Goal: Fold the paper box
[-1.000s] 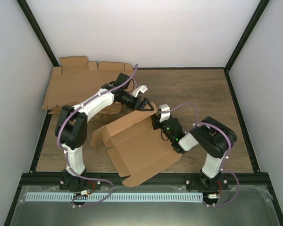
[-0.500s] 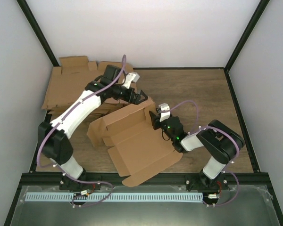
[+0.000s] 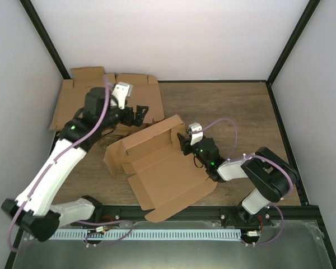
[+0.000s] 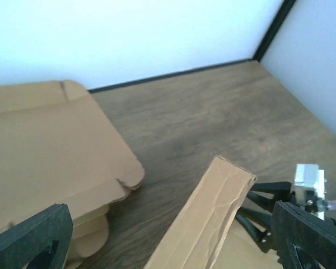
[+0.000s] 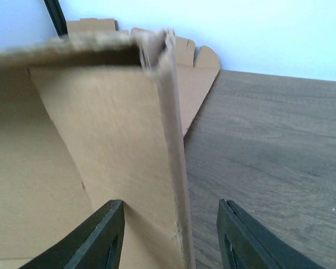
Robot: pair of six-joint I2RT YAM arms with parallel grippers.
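Right end effector [image 5: 169,224] is straddling the box's [image 3: 162,174] raised wall, jaws apart and gripping nothing, while the wide-open left end effector [image 3: 139,114] is hovering beyond it over the blanks [image 3: 78,103], so that unsupported wall is risking springing flat.

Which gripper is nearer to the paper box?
Right. The right gripper straddles a raised wall of the paper box; the left gripper hovers apart, above the pile of flat blanks.
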